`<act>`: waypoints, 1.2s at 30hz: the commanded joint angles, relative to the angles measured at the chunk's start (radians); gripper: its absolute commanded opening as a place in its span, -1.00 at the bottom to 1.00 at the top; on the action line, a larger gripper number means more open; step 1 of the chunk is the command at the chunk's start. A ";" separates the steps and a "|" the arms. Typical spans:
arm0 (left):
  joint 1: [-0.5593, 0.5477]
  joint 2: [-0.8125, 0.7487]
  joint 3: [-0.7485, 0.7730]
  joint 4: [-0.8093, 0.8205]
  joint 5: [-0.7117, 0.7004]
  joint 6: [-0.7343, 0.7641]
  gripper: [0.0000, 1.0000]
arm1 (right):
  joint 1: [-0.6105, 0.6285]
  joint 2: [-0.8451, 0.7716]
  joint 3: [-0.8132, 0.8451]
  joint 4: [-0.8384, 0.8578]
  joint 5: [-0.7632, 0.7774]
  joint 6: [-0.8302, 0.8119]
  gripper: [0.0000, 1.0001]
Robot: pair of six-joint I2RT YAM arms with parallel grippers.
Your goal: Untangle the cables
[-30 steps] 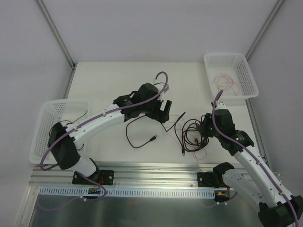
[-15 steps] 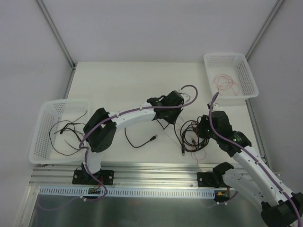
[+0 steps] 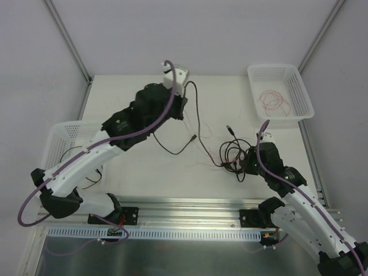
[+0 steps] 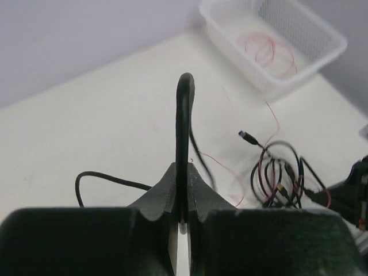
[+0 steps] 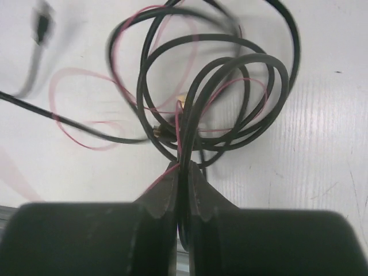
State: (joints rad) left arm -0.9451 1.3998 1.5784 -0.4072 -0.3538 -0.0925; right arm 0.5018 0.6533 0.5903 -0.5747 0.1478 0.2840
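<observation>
Left gripper (image 4: 182, 181) clamped on one black cable (image 4: 184, 115), lifted high at 12 o'clock; right gripper (image 5: 183, 172) pinched on the tangle (image 3: 233, 156) at 4 o'clock; best draw slowly toward 11, anchor firm, watch the red wire (image 5: 177, 129) snagging.

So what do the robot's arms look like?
The left arm and right arm are white tubes joined by bulky black joints, a thick purple cable running along each. The left pincer and right pincer each have two dark wedge-shaped fingers.
</observation>
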 commanded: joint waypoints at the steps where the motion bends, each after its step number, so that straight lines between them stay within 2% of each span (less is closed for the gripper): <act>1: 0.051 -0.132 0.071 -0.001 -0.106 0.057 -1.00 | 0.003 -0.015 -0.020 -0.063 0.041 0.037 -0.99; 8: 0.182 -0.239 0.088 -0.064 -0.059 0.022 -1.00 | 0.003 -0.017 -0.026 -0.100 0.078 0.073 -0.99; 16: 0.198 -0.274 0.039 -0.076 0.042 -0.027 -1.00 | 0.006 0.046 0.014 -0.120 0.038 0.029 -0.99; 18: 0.198 -0.278 0.011 -0.076 0.079 -0.050 -1.00 | 0.012 0.045 0.025 -0.102 -0.016 0.003 -0.85; 19: 0.198 -0.275 0.000 -0.076 0.117 -0.056 -1.00 | 0.018 0.040 0.040 -0.085 -0.037 -0.026 -0.60; 22: 0.198 -0.280 -0.055 -0.074 0.170 -0.090 -1.00 | 0.035 0.019 0.089 -0.080 -0.085 -0.061 -0.19; 23: 0.198 -0.278 -0.069 -0.076 0.208 -0.099 -1.00 | 0.046 0.014 0.133 -0.080 -0.097 -0.089 0.01; 25: 0.198 -0.282 -0.104 -0.074 0.243 -0.122 -1.00 | 0.050 0.006 0.178 -0.076 -0.140 -0.126 0.26; 28: 0.197 -0.282 -0.133 -0.074 0.295 -0.147 -1.00 | 0.058 0.028 0.265 -0.063 -0.284 -0.184 0.45; 32: 0.184 -0.280 -0.135 -0.074 0.341 -0.165 -1.00 | 0.083 0.069 0.332 0.022 -0.415 -0.209 0.49; 36: 0.163 -0.272 -0.126 -0.074 0.343 -0.184 -1.00 | 0.122 0.124 0.345 0.223 -0.500 -0.168 0.48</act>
State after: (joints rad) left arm -0.7616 1.1397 1.4334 -0.5213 -0.0532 -0.2405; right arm 0.5964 0.7357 0.9066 -0.5262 -0.2276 0.1192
